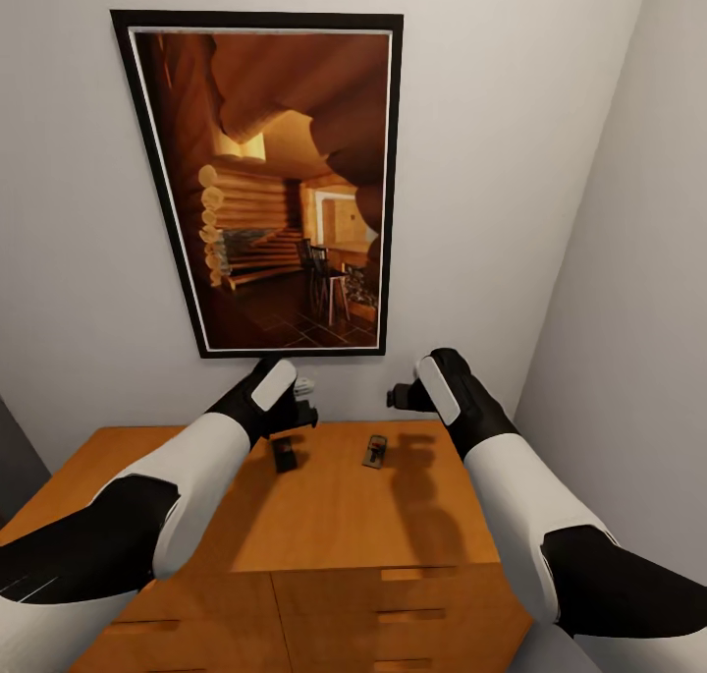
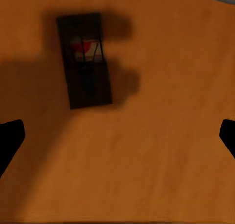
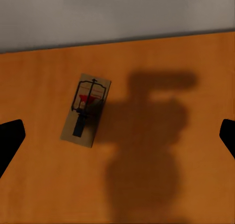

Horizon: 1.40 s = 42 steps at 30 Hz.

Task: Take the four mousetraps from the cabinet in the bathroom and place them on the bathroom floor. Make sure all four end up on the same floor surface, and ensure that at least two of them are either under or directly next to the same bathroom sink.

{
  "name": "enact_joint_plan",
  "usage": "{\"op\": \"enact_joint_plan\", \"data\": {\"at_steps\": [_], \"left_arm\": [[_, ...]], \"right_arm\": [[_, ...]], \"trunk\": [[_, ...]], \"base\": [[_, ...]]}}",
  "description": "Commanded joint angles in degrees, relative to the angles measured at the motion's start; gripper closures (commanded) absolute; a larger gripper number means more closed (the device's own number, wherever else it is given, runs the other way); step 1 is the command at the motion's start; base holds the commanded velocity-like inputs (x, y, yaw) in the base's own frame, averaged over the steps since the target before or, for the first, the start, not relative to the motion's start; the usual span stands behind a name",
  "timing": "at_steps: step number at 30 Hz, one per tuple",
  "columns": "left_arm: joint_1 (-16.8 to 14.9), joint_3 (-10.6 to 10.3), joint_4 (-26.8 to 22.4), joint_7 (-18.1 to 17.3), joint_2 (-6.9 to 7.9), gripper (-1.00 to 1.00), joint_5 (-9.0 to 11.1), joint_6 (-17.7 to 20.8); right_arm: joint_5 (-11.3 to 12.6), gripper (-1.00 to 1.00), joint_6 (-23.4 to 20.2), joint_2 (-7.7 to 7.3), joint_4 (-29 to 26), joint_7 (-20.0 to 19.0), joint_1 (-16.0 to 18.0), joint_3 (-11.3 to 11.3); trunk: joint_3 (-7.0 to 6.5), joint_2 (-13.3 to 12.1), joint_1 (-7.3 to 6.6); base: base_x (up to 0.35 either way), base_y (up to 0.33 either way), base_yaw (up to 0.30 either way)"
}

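Two mousetraps lie on the flat top of the orange-brown cabinet (image 1: 344, 521), near the back wall. The left mousetrap (image 1: 284, 453) (image 2: 85, 62) sits in the shadow of my left gripper (image 1: 299, 410) (image 2: 117, 136), which hovers above it, open and empty. The right mousetrap (image 1: 375, 451) (image 3: 85, 111) is tan with dark wire and a red mark. My right gripper (image 1: 405, 396) (image 3: 117, 136) hangs open above the cabinet top, a little to the right of that trap. Neither gripper touches a trap.
A large framed picture (image 1: 275, 182) of a log interior hangs on the wall behind the cabinet. A grey side wall (image 1: 628, 309) stands close on the right. Plain drawer fronts (image 1: 393, 614) face me below the top.
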<state>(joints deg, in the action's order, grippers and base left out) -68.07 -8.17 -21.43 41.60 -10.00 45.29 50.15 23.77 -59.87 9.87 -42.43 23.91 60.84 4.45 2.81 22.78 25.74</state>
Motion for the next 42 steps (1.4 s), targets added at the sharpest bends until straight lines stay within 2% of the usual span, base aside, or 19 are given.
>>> {"op": "enact_joint_plan", "data": {"at_steps": [1,19,33,39,42], "left_arm": [[-0.1,-0.1,0.2,0.6,0.00,-1.00,0.5,0.1],[0.0,0.5,1.5,0.7,0.00,-1.00,0.5,0.0],[-0.1,0.7,4.9,0.8,0.00,-1.00,0.4,-1.6],[0.0,0.7,5.7,0.8,0.00,-1.00,0.4,-3.3],[0.0,0.8,6.2,0.8,0.00,-1.00,0.4,-3.9]], "right_arm": [[0.9,-1.00,-0.1,-0.03,0.0,0.6,0.1,0.2],[2.1,-1.00,-0.1,0.06,0.1,0.4,0.2,0.9],[2.8,-1.00,-0.1,0.13,0.1,0.4,0.3,1.2],[5.5,-1.00,-0.1,0.13,0.1,0.4,0.4,1.7],[7.5,-1.00,-0.1,0.10,0.1,0.4,0.4,2.9]], "trunk": [[0.14,0.1,0.04],[0.14,0.1,0.04],[0.14,0.1,0.04],[0.14,0.1,0.04],[0.14,0.1,0.04]], "base": [[0.000,0.000,0.000],[0.000,0.000,0.000],[0.000,0.000,0.000],[0.000,0.000,0.000],[0.000,0.000,0.000]]}}
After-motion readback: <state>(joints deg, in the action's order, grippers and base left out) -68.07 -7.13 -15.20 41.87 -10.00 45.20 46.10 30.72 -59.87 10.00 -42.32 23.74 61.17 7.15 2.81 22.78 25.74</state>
